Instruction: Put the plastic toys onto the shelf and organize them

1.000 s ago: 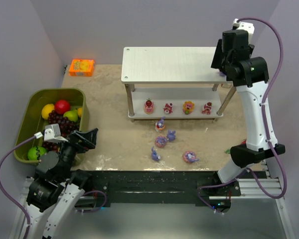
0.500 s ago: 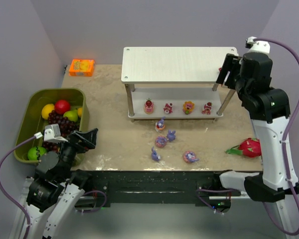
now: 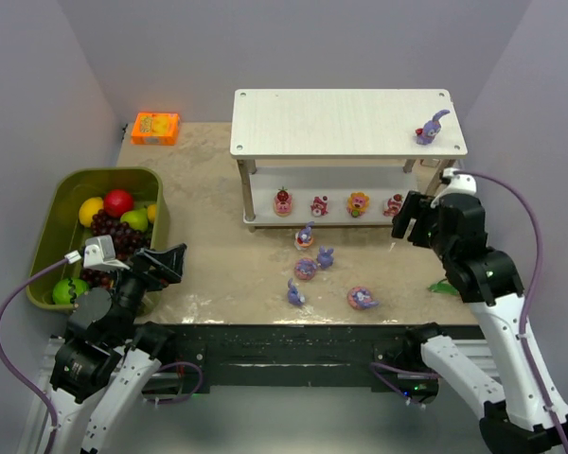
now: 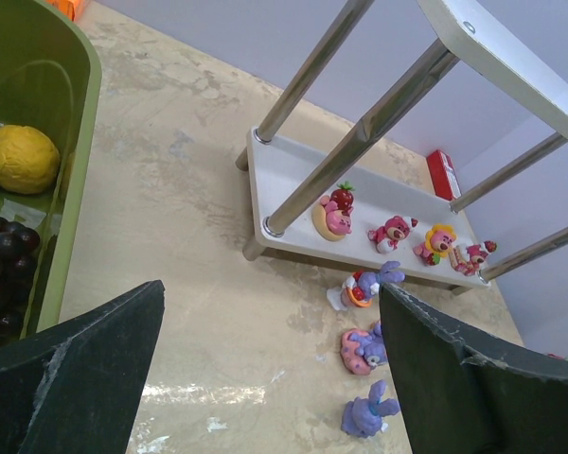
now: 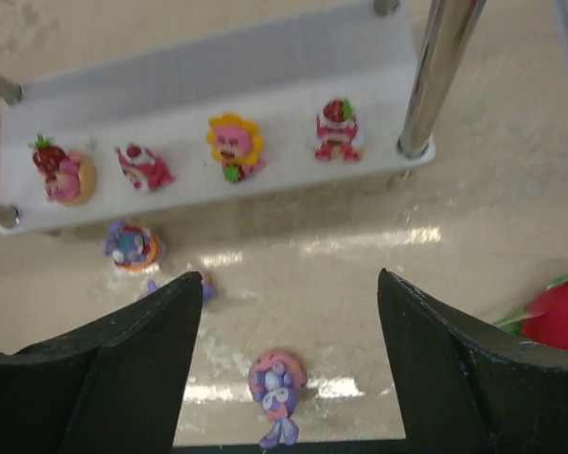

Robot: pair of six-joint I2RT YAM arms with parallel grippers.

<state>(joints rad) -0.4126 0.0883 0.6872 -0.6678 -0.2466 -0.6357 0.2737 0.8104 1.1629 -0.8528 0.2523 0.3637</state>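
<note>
One sand-coloured table [image 3: 208,189] carried everything. One white two-tier shelf [image 3: 331,123] stood toward its back, and one olive-green bin [image 3: 109,172] sat at its left edge. The bin held one yellow lemon [image 3: 91,210], one red apple [image 3: 118,201], a bunch of dark grapes [image 3: 114,227] and some green fruit [image 3: 134,219].

Two arms rose from the near edge. The left gripper [image 3: 161,262] hung by the bin's near right corner, its jaws spread wide with nothing between them. The right gripper [image 3: 409,218] hovered in front of the shelf's right legs, jaws likewise wide apart and empty.

One dragon fruit [image 5: 559,317] lay on the table at the right, mostly hidden behind the right arm in the overhead view. One orange box [image 3: 155,128] lay at the back left corner.

The plastic toys [image 3: 325,256] numbered ten. Six were purple bunnies [image 3: 306,269]. One bunny [image 3: 432,127] stood on the shelf's top board near its right end. The other five lay close together on the table in front of the shelf, some on pink donut bases. Four cake figures [image 3: 359,203], red, pink and yellow, stood in a row on the lower board, each apart from the next.
</note>
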